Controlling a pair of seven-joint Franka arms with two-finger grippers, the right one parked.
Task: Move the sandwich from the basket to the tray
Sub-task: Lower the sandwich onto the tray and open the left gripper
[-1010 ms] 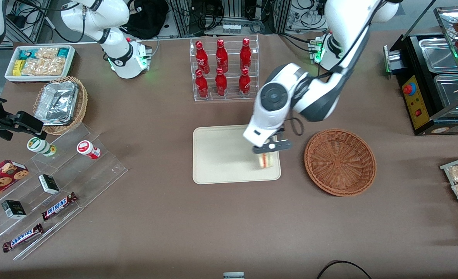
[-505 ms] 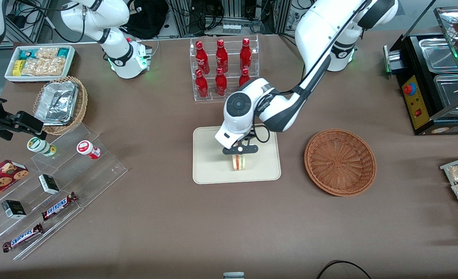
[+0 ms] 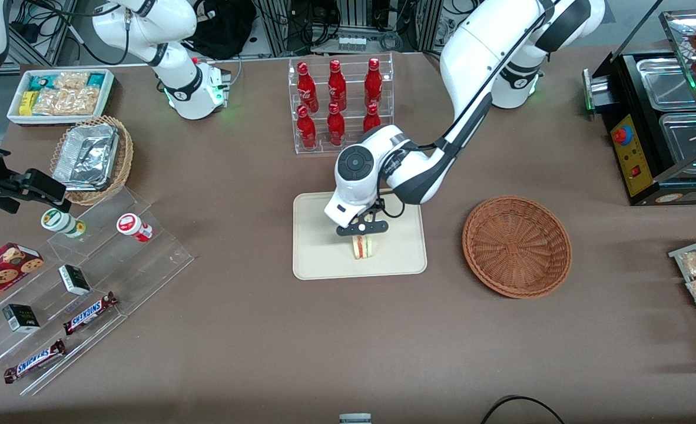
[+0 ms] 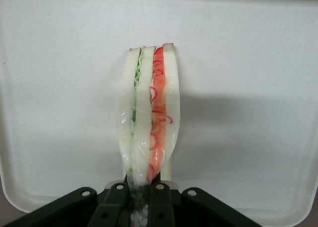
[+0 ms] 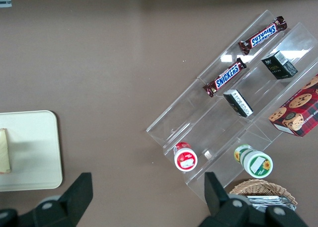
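Over the cream tray on brown tabletop, pincer gripping sandwich.

Tray: matt cream surface, faintly speckled in the wrist view, smooth with a low rounded rim.

Sandwich: soft pale bread, wrapped in clear glossy film that wrinkles and catches light along the edge.

Gripper over the tray: black matt plastic finger mounts with small metal screws, closed on the sandwich wrapper.

Basket, at 3 o'clock from the tray: reddish-brown woven wicker, coarse ribbed texture, slight sheen.

Table: brown, matt, cloth-like cover.

Bottle rack, at 12 o'clock from the tray: clear glossy acrylic; bottles glossy red.

Foil container: crinkled shiny metal foil.
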